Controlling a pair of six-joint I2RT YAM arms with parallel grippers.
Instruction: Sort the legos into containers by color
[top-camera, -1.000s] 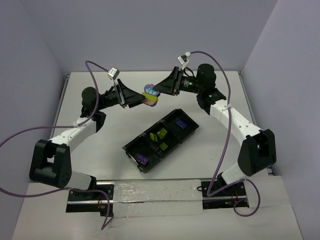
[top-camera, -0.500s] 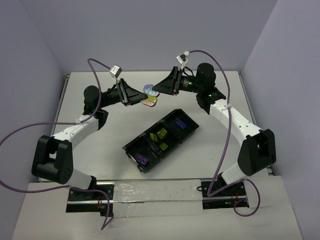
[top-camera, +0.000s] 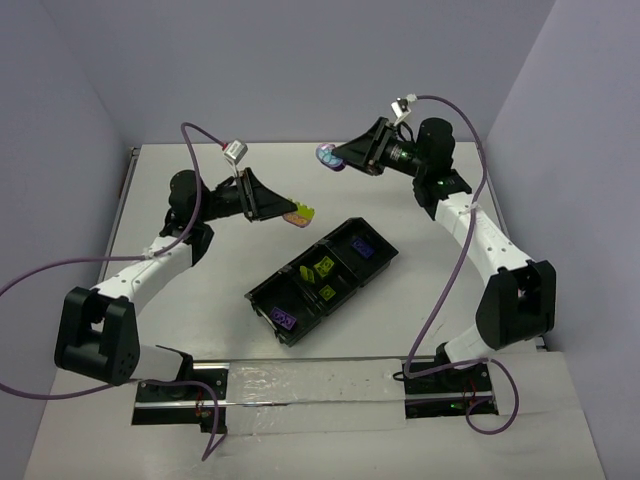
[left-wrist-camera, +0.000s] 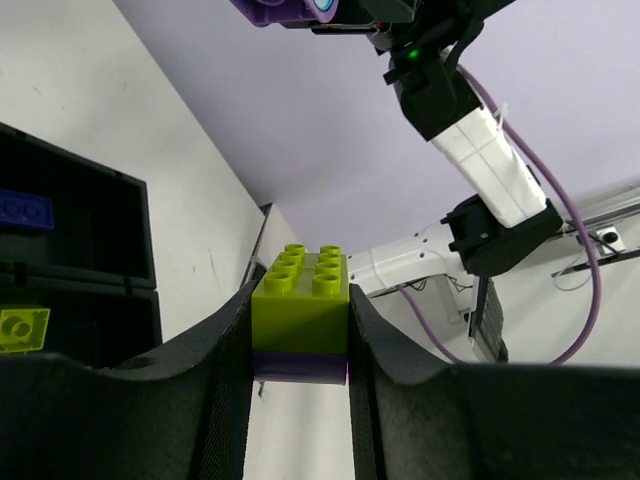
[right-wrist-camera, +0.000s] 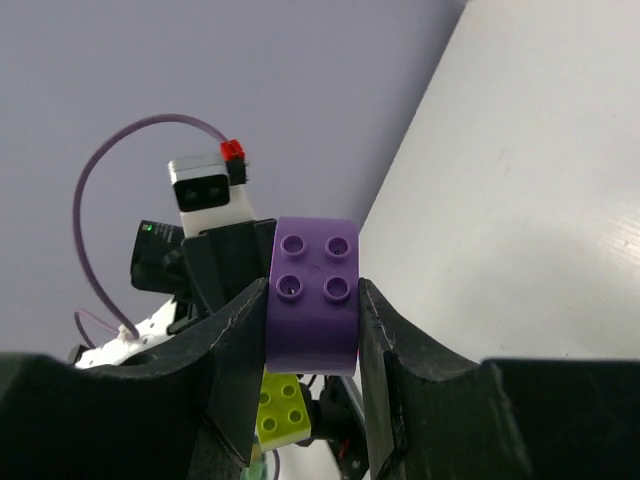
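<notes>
Partway: tray (top-camera: 255, 295) holds some purple & yellow-green legos (top-camera: 320, 267). Your L tool (left-wrist-camera: 300, 335) clamps a yellow-green brick (left-wrist-camera: 300, 300) w/ purple underneath, R tool (right-wrist-camera: 313, 335) clamps a purple brick (right-wrist-camera: 313, 280), both above desk (top-camera: 200, 300), undropped.

Counter (top-camera: 210, 290): white, matte, lying beneath the left fingers (top-camera: 268, 200) and the right fingers (top-camera: 355, 157).
Back wall (top-camera: 300, 70): pale lavender, plain, beyond both pairs of fingers.
Left wall (top-camera: 50, 150) and right wall (top-camera: 580, 150): same colour, each standing outward of the fingers on its side.
Pale glossy strip (top-camera: 310, 385): along the counter's near edge, well apart from both pairs of fingers.
</notes>
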